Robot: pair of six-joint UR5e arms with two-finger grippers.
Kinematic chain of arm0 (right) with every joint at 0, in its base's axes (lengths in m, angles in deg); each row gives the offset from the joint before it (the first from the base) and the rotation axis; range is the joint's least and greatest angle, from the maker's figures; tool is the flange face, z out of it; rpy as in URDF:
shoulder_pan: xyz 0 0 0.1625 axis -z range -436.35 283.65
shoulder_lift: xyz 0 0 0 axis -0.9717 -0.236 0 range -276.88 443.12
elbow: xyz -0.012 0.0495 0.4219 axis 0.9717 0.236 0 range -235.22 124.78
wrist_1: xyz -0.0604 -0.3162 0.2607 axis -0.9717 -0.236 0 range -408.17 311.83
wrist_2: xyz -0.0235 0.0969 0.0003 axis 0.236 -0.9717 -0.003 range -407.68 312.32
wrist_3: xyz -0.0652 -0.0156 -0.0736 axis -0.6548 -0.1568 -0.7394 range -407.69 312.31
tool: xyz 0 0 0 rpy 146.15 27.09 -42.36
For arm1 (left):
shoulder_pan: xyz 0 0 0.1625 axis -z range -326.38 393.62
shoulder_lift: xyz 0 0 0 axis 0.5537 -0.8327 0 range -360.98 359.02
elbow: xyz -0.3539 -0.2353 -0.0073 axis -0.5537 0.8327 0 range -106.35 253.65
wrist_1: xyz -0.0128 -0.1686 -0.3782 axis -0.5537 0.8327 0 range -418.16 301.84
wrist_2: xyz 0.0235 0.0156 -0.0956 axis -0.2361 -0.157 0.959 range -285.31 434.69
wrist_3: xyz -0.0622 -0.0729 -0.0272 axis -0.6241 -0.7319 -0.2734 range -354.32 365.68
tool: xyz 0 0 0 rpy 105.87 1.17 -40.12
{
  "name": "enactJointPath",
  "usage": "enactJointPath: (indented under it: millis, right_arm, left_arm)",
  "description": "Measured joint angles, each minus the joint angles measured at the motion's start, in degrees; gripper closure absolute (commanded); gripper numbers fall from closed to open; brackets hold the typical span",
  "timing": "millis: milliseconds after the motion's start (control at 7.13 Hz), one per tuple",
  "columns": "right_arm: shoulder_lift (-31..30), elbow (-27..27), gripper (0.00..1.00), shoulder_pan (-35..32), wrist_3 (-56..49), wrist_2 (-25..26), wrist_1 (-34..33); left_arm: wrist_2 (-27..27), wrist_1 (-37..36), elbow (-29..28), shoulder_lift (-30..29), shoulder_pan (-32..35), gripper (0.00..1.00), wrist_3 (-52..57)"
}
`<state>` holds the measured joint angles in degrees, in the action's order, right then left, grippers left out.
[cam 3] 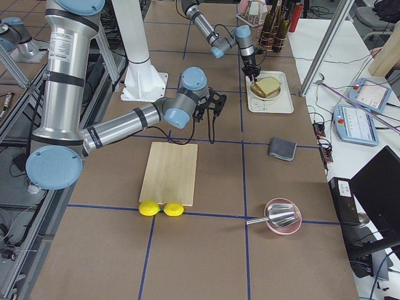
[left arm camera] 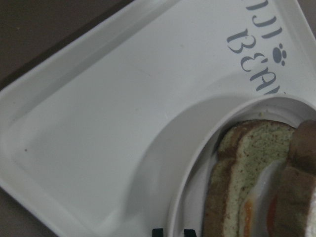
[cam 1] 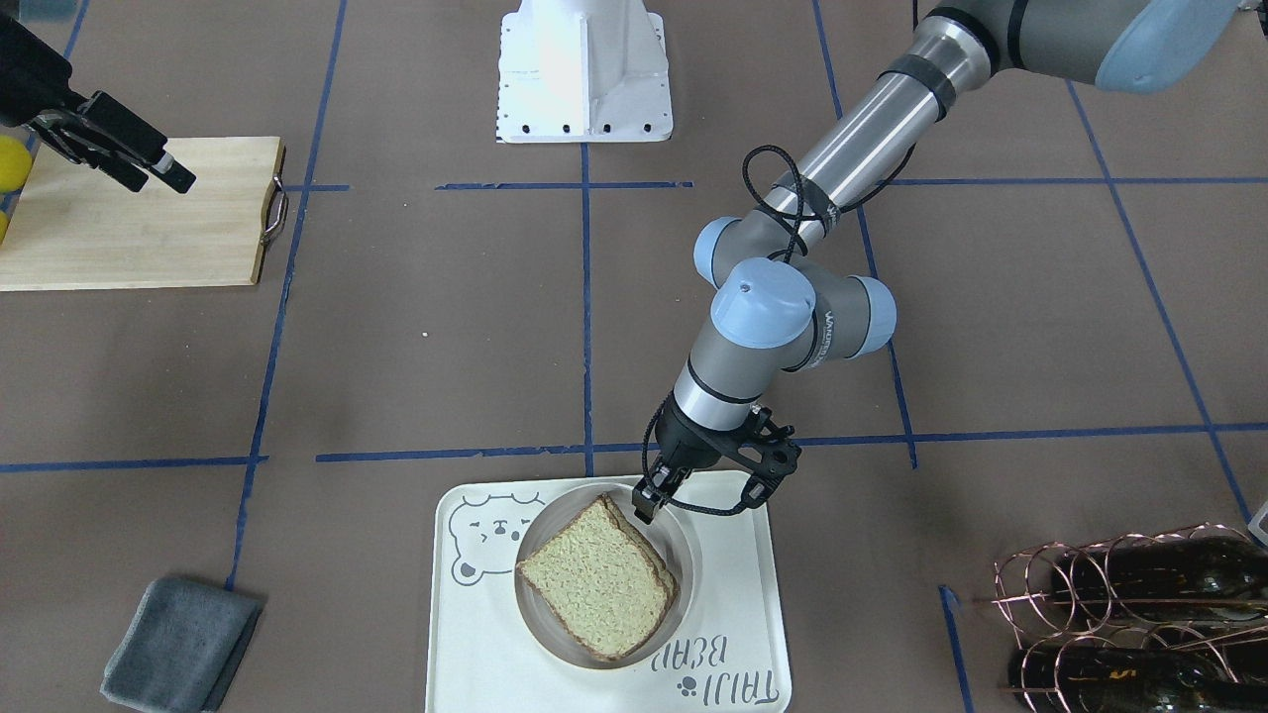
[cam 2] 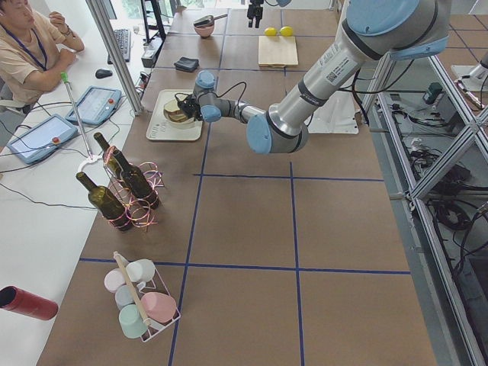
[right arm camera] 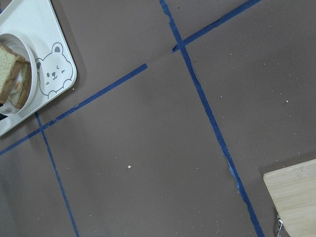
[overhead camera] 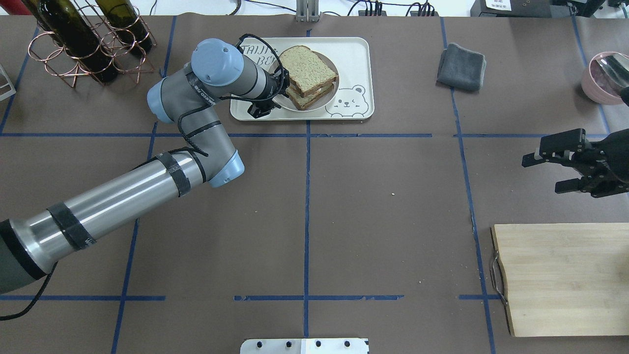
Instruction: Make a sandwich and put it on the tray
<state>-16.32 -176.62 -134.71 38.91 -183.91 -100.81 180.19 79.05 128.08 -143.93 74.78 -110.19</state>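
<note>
We found a copper wire rack (overhead camera: pixel 59 59) holding dark wine bottles (overhead camera: pixel 73 34) at the far left of the table. To its right, the left arm was stretched toward the far side. The left gripper (cam 1: pixel 644 507) stood at the near-left rim of the small white plate (cam 1: pixel 681 540), its jaws drawn narrow with the rim between them.

The plate sat inside the tray (overhead camera: pixel 354 56), a cream rectangular one marked with a bear face and "TAIJI BEAR" lettering, lying at the far edge across the centre tape line. The sandwich (overhead camera: pixel 307 73) lay on the plate. It was two brown-crusted slices stacked, with white and orange egg (left arm camera: pixel 256 197) showing between them in the left wrist view.

Right of the tray, and apart from it, lay a folded grey cloth (overhead camera: pixel 462 66). Further right, the right gripper (overhead camera: pixel 541 173) hovered above bare table, fingers spread wide, nothing held. A pale wooden cutting board (overhead camera: pixel 565 278) lay nearer the robot. A pink bowl (overhead camera: pixel 592 86) with a metal utensil in it stood at the far right.
</note>
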Motion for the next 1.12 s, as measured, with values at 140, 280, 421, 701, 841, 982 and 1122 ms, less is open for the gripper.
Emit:
enactJointPath:
  millis: [140, 280, 421, 701, 841, 982, 1122]
  right_arm:
    - [-0.02, -0.02, 0.00, -0.08, -0.02, -0.02, 0.00]
    - [-0.04, 0.02, 0.00, -0.40, -0.02, -0.23, 0.00]
    - [-0.05, 0.12, 0.00, -1.34, -0.16, -0.89, -0.02]
    - [-0.22, 1.21, 0.00, -4.60, -3.67, -2.94, -0.34]
    - [-0.90, 2.27, 0.00, -5.84, -7.44, -3.37, -0.71]
    - [-2.25, 3.21, 0.00, -6.90, -13.03, -3.47, -1.70]
    - [-3.74, 3.75, 0.00, -8.60, -21.16, -3.50, -4.46]
  left_arm:
    - [0.14, -0.18, 3.86, 2.61, 0.36, 0.61, 1.53]
    - [0.83, -0.41, 9.60, 6.69, 0.55, 0.61, 3.00]
    - [2.58, -0.62, 16.25, 11.31, 0.87, 0.61, 4.93]
    - [6.53, -0.67, 32.63, 24.72, 1.88, 0.61, 13.68]
    - [7.53, -0.43, 40.54, 33.21, 2.35, 0.61, 20.76]
    - [9.00, 0.53, 46.15, 41.54, 3.67, 0.60, 29.22]
    - [11.84, 2.51, 48.94, 49.65, 6.57, 0.60, 40.65]
